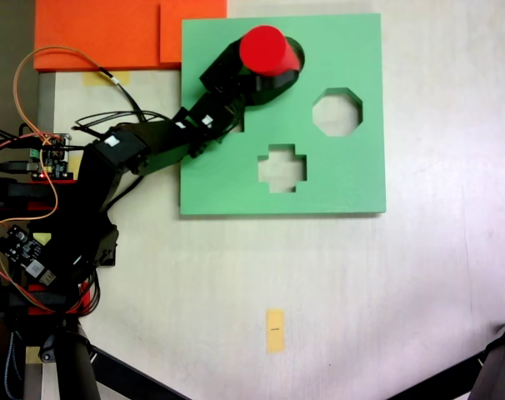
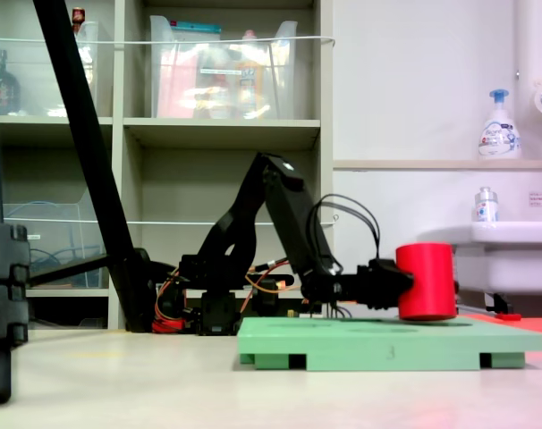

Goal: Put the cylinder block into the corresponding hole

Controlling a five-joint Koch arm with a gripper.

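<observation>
Your jaws (image 1: 279, 73) grasp the cylinder block (image 1: 265, 48) upright, just above the green board's (image 1: 352, 175) round hole (image 1: 295, 50), positioned for lowering.

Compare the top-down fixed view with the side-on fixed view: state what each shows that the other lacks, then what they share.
Top-down only: the octagonal cutout and cross-shaped cutout in the green foam board, an orange foam sheet behind it, and a yellow tape strip on the table.

Side-on only: the cylinder block has its base just above the board's top face; shelves and a soap bottle stand behind.

Shared: the gripper closed on the red cylinder block over the board.
</observation>
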